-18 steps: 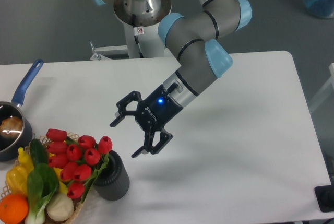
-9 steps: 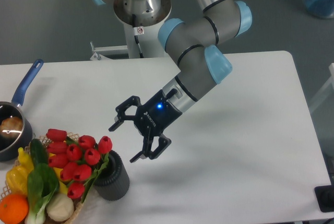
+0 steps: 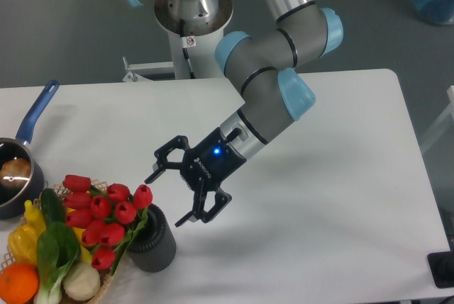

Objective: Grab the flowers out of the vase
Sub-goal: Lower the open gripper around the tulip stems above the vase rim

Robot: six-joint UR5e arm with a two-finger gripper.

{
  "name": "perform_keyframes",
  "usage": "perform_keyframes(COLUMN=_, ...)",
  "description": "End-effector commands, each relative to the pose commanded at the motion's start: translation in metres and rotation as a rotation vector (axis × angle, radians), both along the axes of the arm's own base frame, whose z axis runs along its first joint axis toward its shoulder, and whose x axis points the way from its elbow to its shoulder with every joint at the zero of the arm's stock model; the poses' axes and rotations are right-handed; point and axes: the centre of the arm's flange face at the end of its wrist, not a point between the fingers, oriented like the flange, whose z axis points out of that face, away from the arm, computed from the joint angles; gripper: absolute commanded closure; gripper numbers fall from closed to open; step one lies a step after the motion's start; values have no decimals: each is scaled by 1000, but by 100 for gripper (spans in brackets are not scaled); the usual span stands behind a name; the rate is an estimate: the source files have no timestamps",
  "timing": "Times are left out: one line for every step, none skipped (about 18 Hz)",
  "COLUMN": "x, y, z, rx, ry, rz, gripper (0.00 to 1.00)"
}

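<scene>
Evenly and brightly lit from overhead, sharp throughout with no blur or edge distortion, only a soft diffuse shadow on the white table (image 3: 340, 176) beneath the gripper (image 3: 174, 194) and arm, a faint sheen on the vase (image 3: 157, 244) near the front edge.

Red flowers (image 3: 103, 213) (green stems), ribbed dark-grey vase (image 3: 154, 241), black hand (image 3: 170, 195).

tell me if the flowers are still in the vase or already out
In. The flowers lean out of the vase mouth; the open claw is above it, apart.
</scene>
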Motion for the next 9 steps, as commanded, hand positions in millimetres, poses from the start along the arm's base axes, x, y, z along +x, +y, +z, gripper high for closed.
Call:
perform_keyframes(x=1, y=2, z=0, rx=2, ry=3, rz=-5, gripper=0)
perform_keyframes(x=2, y=2, z=0, rx=3, ry=7, rz=-7, gripper=0)
perform_keyframes(x=3, y=3, z=-1, rx=-3, ry=9, rz=-9, gripper=0)
perform_keyframes(x=6, y=4, z=-1, rx=-3, ry=9, rz=-14, gripper=0)
perform_keyframes(x=8, y=6, z=-1, rx=-3, ry=9, rz=-17, gripper=0)
perform_keyframes(x=10, y=7, z=-1, rx=-3, ry=11, rz=-22, gripper=0)
perform_keyframes(x=11, y=8, z=-1, rx=-5, ry=11, rz=-23, gripper=0)
perform_keyframes(x=11, y=8, z=-3, rx=-7, ry=9, rz=-23, gripper=0)
perform_keyframes(x=14, y=9, z=-3, rx=-6, ry=10, rz=-28, gripper=0)
